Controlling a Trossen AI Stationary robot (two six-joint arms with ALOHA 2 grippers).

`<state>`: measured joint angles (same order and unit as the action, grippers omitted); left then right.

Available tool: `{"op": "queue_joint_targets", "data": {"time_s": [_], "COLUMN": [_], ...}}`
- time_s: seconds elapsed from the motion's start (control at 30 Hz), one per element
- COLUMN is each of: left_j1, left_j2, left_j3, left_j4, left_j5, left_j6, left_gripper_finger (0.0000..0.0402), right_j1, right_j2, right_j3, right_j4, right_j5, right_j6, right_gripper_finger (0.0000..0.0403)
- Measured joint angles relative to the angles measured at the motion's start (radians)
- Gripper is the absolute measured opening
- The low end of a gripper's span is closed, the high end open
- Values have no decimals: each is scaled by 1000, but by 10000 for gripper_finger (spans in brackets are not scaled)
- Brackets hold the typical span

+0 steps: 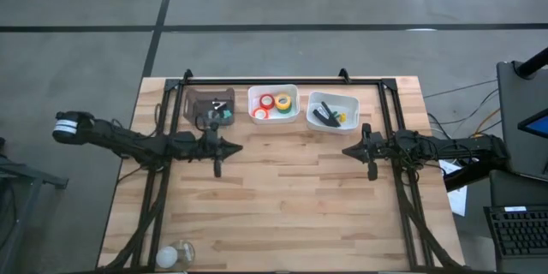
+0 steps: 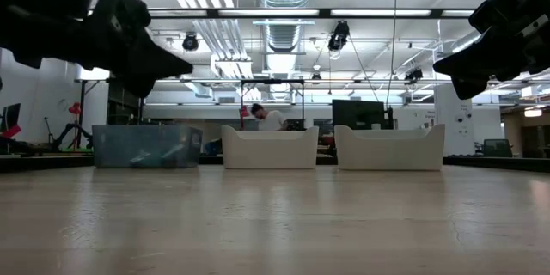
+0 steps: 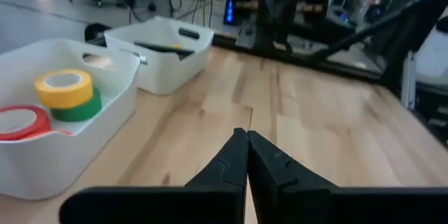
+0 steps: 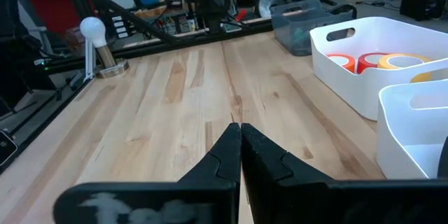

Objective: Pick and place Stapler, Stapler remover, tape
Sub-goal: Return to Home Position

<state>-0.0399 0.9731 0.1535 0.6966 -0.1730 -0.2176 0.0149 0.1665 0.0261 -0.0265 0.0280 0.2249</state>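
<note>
The tape rolls lie in the middle white bin at the table's far edge: red ones, and a yellow roll stacked on a green one. The black stapler lies in the right white bin beside a small yellow thing. Which thing is the stapler remover, I cannot tell. My left gripper hovers shut above the table, in front of the grey bin. My right gripper hovers shut in front of the stapler's bin. Their fingertips point toward each other across bare wood.
A dark translucent bin stands left of the two white bins and holds small dark and teal things. A light bulb on a base stands at the near left corner. Bare wood lies between the grippers. A person shows far behind the table.
</note>
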Motion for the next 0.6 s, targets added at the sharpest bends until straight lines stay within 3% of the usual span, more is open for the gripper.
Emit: {"op": "queue_joint_targets", "data": {"time_s": [0.27,0.5,0.6], "left_j1": [-1,0,0], "left_j2": [-216,-390,-452], "left_j3": [-69,-144,-142], "left_j4": [-20,-69,-167], "left_j5": [123,134,134], "left_j6": [40,43,49], "left_gripper_finger": [11,12,12], "right_j1": [0,0,0], "right_j2": [0,0,0], "right_j3": [0,0,0], "right_j4": [0,0,0], "right_j5": [0,0,0], "right_j6": [0,0,0], "right_gripper_finger": [9,9,9]}}
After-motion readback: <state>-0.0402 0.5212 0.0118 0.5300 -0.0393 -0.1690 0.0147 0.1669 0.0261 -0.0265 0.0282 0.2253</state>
